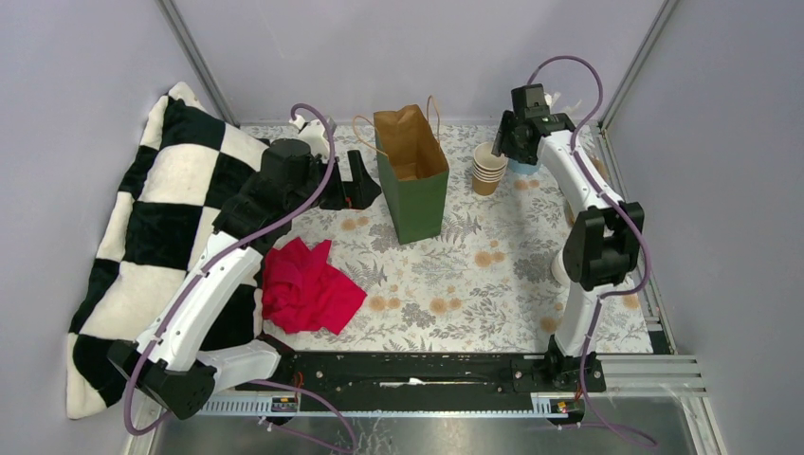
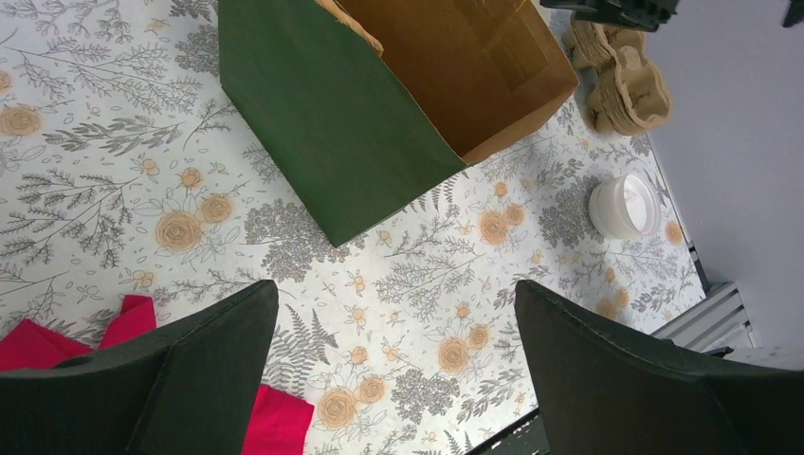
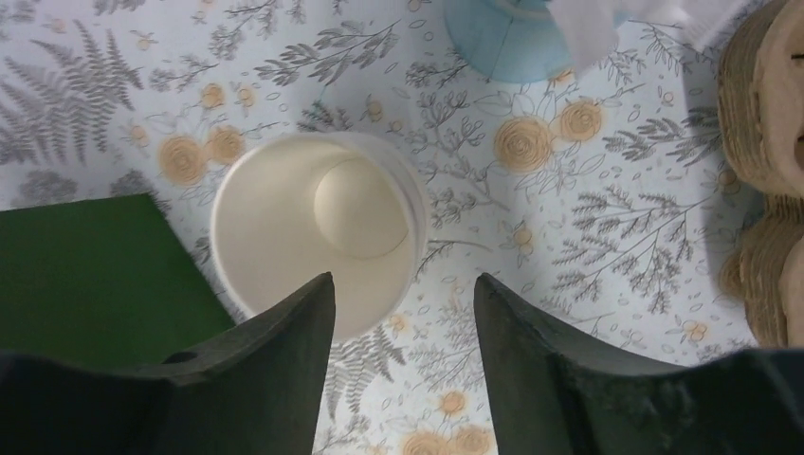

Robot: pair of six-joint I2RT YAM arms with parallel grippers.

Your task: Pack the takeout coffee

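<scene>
On the floral-print tabletop (image 1: pixel 474 284) the tall green paper bag (image 1: pixel 412 194) stood open. Just right of it sat the stack of small tan kraft-paper cups (image 1: pixel 487 171). The right gripper (image 3: pixel 403 284) straddled its rim, jaws apart; the left gripper (image 2: pixel 394 284) gaped wide.

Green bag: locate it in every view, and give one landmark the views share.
Top external: the green bag stands upright at centre back, mouth open, left of the stacked cups.
Left wrist: the green bag fills the upper middle, with its brown inside showing.
Right wrist: only a green patch of the bag shows at the lower left, beside the stacked cups.
Shared landmark: the floral tablecloth under it.
</scene>
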